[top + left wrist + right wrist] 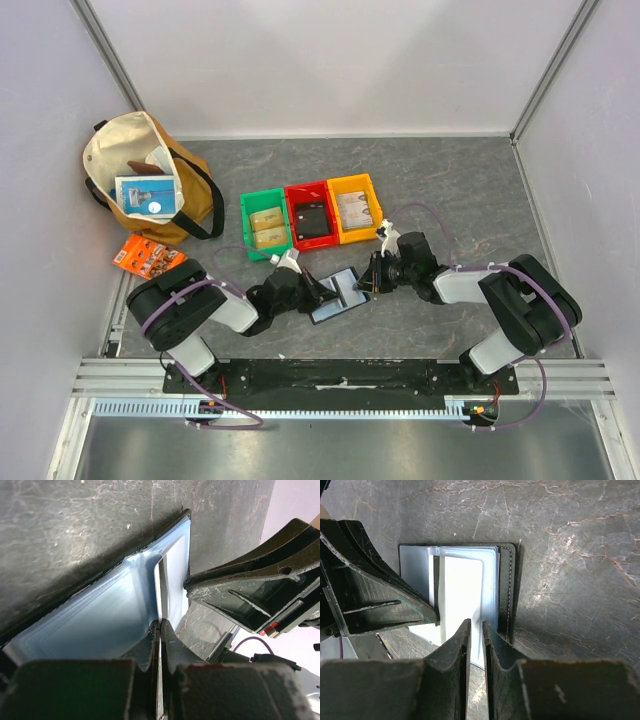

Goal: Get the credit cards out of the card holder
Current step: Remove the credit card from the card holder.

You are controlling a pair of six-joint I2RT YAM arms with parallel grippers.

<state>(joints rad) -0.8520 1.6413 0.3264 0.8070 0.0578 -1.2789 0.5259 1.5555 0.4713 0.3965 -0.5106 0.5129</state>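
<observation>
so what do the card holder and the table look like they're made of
card holder: the rim looks like leather or faux leather, as it's matte black with a stitched seam. its inner sleeves look like clear glossy plastic, pale and reflective. table: dark grey marbled surface, probably a laminate or mat with a stone print; can't tell which.

I see a dark grey surface veined with pale, marble-like streaks. The card holder has a black rim with pale stitching and shiny grey-blue inner panels, almost white where the light catches them. The left pincer and the right pincer are both black. At twelve o'clock from the holder I see a green bin, a red bin and a yellow-orange bin. At ten o'clock there is a mustard-tan bag with black straps, and an orange packet.
</observation>
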